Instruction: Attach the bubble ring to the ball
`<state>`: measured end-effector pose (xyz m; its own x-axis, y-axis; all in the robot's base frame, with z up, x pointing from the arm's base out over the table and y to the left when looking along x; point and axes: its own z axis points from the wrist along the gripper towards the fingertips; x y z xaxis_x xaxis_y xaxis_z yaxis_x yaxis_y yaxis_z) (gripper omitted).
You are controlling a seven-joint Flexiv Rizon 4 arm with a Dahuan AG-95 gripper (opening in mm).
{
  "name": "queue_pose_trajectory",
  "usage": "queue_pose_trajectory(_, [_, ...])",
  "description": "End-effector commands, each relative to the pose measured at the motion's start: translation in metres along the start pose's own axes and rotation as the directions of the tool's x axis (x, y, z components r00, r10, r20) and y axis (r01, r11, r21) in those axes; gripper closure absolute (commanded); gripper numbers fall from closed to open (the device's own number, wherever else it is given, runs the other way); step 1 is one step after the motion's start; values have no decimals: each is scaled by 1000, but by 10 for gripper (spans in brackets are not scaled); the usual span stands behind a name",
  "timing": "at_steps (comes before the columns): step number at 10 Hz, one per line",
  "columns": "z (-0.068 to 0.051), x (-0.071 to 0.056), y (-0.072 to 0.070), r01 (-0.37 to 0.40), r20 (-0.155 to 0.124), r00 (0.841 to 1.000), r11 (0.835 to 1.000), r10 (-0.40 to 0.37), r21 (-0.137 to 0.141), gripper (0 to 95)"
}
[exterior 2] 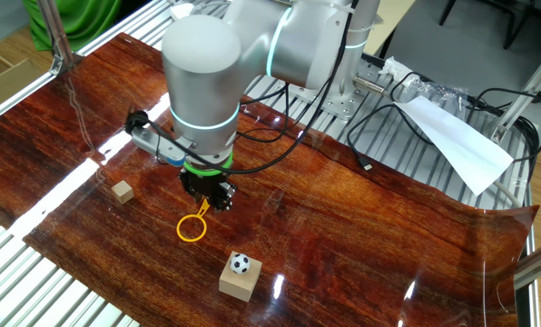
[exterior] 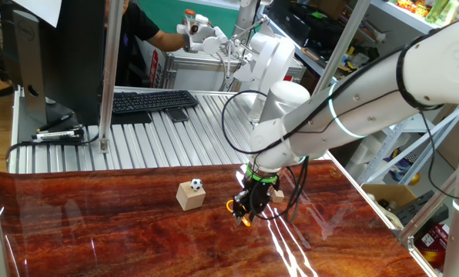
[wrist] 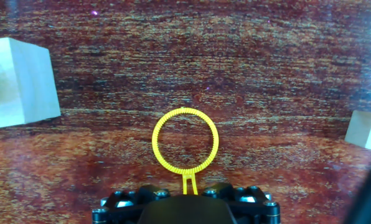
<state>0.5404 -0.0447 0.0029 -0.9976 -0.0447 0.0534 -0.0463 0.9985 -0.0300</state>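
Note:
The bubble ring (wrist: pixel 185 142) is a thin yellow loop with a short handle. My gripper (wrist: pixel 187 193) is shut on that handle, and the loop sticks out ahead of the fingers just above the tabletop. From the other fixed view the bubble ring (exterior 2: pixel 191 228) hangs below the gripper (exterior 2: pixel 212 196). The ball (exterior 2: pixel 240 263), white with black patches, sits on top of a light wooden cube (exterior 2: pixel 238 283), a short way in front of the ring. In one fixed view the ball (exterior: pixel 196 185) lies left of the gripper (exterior: pixel 245 212). The hand view shows the cube (wrist: pixel 20 81) at far left.
A small plain tan cube (exterior 2: pixel 122 191) lies on the red-brown wooden table (exterior 2: pixel 361 236) on the gripper's other side, also visible as the tan cube (wrist: pixel 366 129) at the hand view's right edge. A keyboard (exterior: pixel 152 101) and monitor stand behind the table.

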Motion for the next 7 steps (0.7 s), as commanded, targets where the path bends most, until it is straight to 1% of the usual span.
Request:
queue_pose_trajectory(1, [-1, -1, 0, 0, -2, 1000, 1000, 0, 0, 570])
queue_pose_trajectory(7, [-1, -1, 1, 7, 0, 1000, 1000, -7, 0, 570])
